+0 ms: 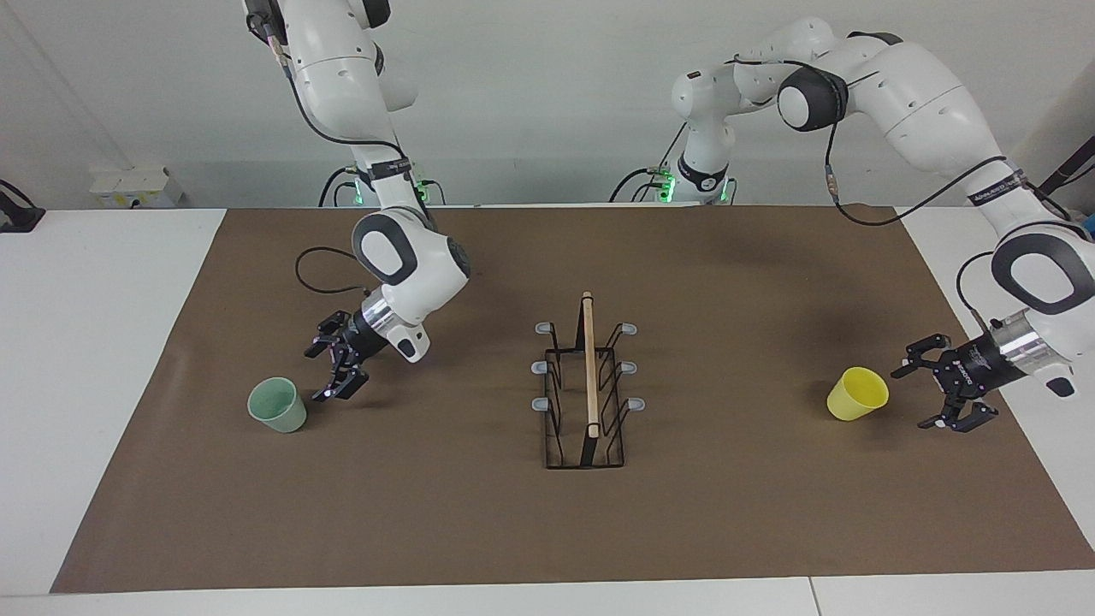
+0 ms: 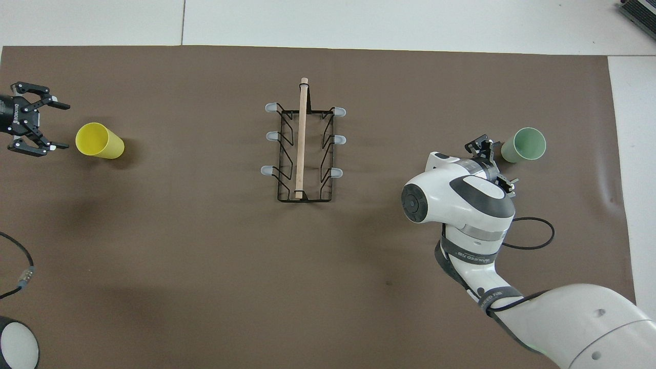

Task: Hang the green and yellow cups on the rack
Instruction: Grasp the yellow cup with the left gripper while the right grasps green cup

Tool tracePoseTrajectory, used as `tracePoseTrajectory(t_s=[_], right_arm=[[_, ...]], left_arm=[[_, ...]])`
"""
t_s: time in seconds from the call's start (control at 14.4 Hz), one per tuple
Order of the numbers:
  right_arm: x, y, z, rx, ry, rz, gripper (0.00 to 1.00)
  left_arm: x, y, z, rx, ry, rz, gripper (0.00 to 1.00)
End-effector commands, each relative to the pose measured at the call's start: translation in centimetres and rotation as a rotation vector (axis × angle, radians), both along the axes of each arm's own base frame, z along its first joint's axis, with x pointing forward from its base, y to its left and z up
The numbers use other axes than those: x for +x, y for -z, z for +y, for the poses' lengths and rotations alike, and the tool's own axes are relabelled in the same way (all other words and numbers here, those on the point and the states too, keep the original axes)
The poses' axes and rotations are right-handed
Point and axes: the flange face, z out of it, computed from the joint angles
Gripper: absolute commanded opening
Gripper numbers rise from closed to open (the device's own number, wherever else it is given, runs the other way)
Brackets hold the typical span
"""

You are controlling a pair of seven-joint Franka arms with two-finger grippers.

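Both cups stand apart from the rack, one at each end of the brown mat that covers the bench (image 1: 479, 530), and each has one arm's hand low beside it.

The pale mint-green tapered plastic cup (image 1: 277, 405) stands upright, mouth up, toward the right arm's end of the bench. The right hand (image 1: 336, 370) is just beside it on the rack side, fingers spread wide and holding nothing, not touching the cup. In the overhead view the same hand (image 2: 491, 163) is angled toward the green cup (image 2: 524, 145), so the cup lies along the hand's line of approach, away from the rack.

The bright yellow tapered plastic cup (image 1: 857, 393) stands toward the left arm's end of the bench, upright with its mouth turned up. That hand is near the cup on the side away from the rack, fingers wide apart and empty, with a clear gap between fingertips and cup. In the overhead view the yellow cup (image 2: 99, 141) shows its open mouth, turned up.

The black wire rack with a light wooden top rod and grey-tipped pegs (image 1: 587, 385) stands at mid-bench, rod running from nearer to farther from the robots, all six pegs bare.

Judgement: each hand is the nearer one for its own cup; a short advance along each hand's pointing direction should place the fingers around the cup wall before closing.
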Motion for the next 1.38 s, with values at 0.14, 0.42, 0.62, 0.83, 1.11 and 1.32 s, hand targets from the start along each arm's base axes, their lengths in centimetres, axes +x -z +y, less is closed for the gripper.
tracePoseTrajectory(t_s=[0.14,0.42,0.62,0.83,1.11,1.32], right_arm=[[0.3,1.7,-0.9,-0.003,-0.038,-0.042,1.0],[0.1,2.9,-3.2,-0.002,-0.076,-0.08,1.0],[0.1,3.3,-4.9,-0.013,-0.092,-0.099,1.0],[-0.3,3.8,-5.7,-0.013,-0.102,-0.121,1.0],[-0.5,4.1,-7.0,-0.025,-0.126,-0.146,1.0],[-0.4,4.1,-7.6,-0.036,-0.14,-0.151,1.0]], left_arm=[[-1.8,4.4,2.2,-0.136,-0.157,0.004,1.0],[-5.1,6.3,1.1,-0.253,-0.19,0.069,1.0],[-6.9,7.5,-0.3,-0.389,-0.257,0.056,1.0],[-9.5,8.6,-0.4,-0.531,-0.299,-0.065,1.0],[-10.4,10.3,-1.2,-0.551,-0.389,-0.096,1.0],[-10.1,10.3,-2.2,-0.565,-0.386,-0.103,1.0]])
